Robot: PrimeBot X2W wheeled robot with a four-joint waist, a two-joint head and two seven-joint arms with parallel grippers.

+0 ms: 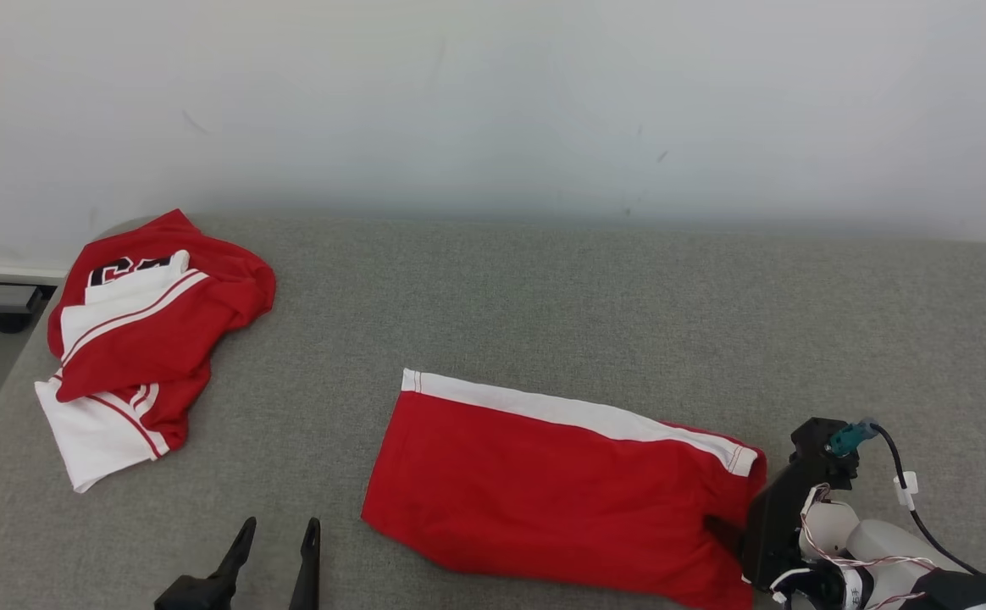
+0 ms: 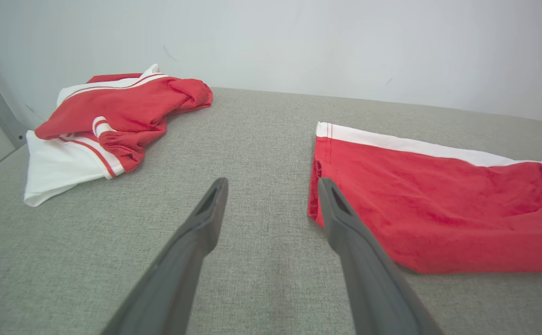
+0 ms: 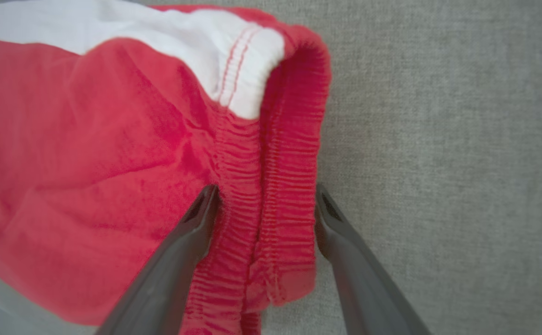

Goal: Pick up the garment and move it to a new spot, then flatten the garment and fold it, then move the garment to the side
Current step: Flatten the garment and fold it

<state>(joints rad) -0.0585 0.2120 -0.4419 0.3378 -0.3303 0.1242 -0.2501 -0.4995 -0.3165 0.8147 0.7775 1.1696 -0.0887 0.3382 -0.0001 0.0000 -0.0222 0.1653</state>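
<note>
Two pairs of jaws are standing released around red shorts (image 1: 561, 491) lying flat mid-worktop (image 1: 544, 288): the right gripper (image 3: 266, 193) is straddling the elastic waistband (image 3: 271, 153), the left gripper (image 2: 272, 184) is hovering beside the hem (image 2: 318, 153). Folding seemingly is proceeding; next, only the right jaws need to pinch cloth.

Markings: one found, incomplete.
Black characters (image 1: 126, 270) on the crumpled red jersey (image 1: 163, 339), cut off by a fold; not readable.
</note>
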